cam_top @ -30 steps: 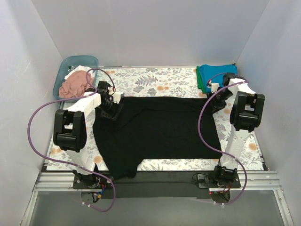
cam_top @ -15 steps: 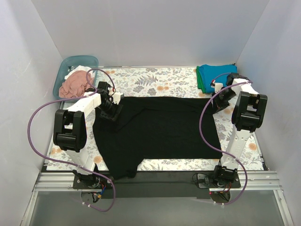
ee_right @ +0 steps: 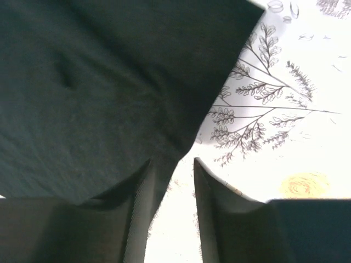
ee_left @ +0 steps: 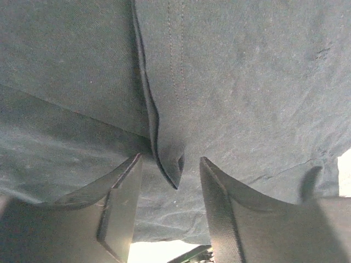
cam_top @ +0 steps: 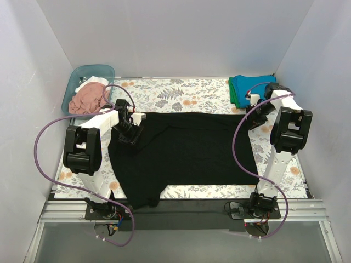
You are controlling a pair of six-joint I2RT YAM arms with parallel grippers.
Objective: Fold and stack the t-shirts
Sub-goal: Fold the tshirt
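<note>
Setting: white-walled booth, flower-printed desk [cam_top: 181, 93].
Black t-shirt [cam_top: 186, 150]: spread flat mid-desk.
Folded stack [cam_top: 247, 87]: teal-blue on green, far right corner.
Left fingers [ee_left: 118, 208]: parted; a hem fold pokes between them, unpinched.
Right fingers [ee_right: 216, 213]: narrowly parted at the shirt's far right corner, holding nothing.
Step, likely: grip the hem fold with the left fingers. Seat the cloth deep before closing, then lift evenly.

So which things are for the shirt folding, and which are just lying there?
For the job:
- black t-shirt
- pink t-shirt
- white t-shirt
- folded blue-and-green t-shirt pile
- left gripper
- right gripper

Just there:
- teal tub
- flowery table cloth
</note>
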